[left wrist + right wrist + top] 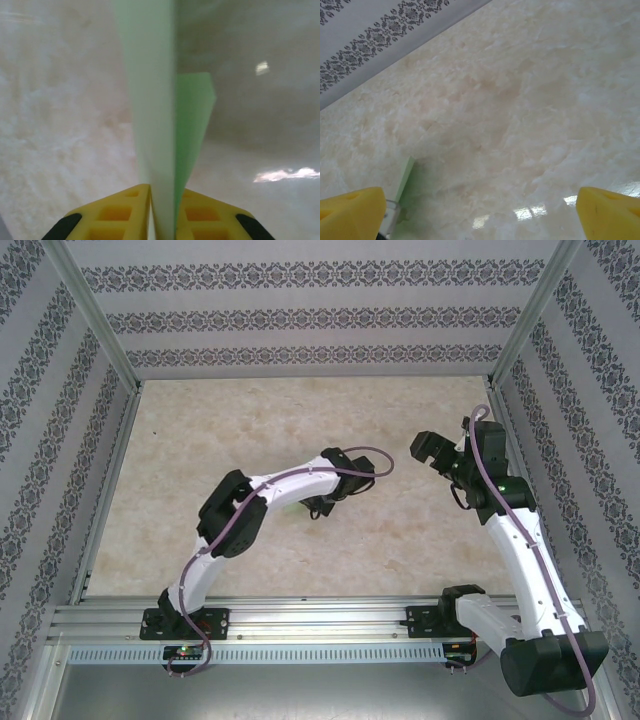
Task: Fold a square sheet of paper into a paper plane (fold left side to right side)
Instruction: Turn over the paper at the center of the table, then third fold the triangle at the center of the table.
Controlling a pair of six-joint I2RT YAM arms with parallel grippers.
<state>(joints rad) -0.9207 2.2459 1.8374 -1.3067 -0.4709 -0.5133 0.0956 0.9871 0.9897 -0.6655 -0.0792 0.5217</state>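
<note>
My left hand (162, 202) seems clenched on the narrow pale green paper plane (155, 100), which stands on edge over the marbled beige desk (60, 125). My right hand (480, 210) is spread wide, holding nothing. Folding looks only partly done, with more folding left, I judge. Its long axis runs straight away from the left fingers, tip outward

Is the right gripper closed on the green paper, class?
No. The right gripper has its yellow fingers wide apart with tabletop between them; the green paper shows off to one side.
</note>
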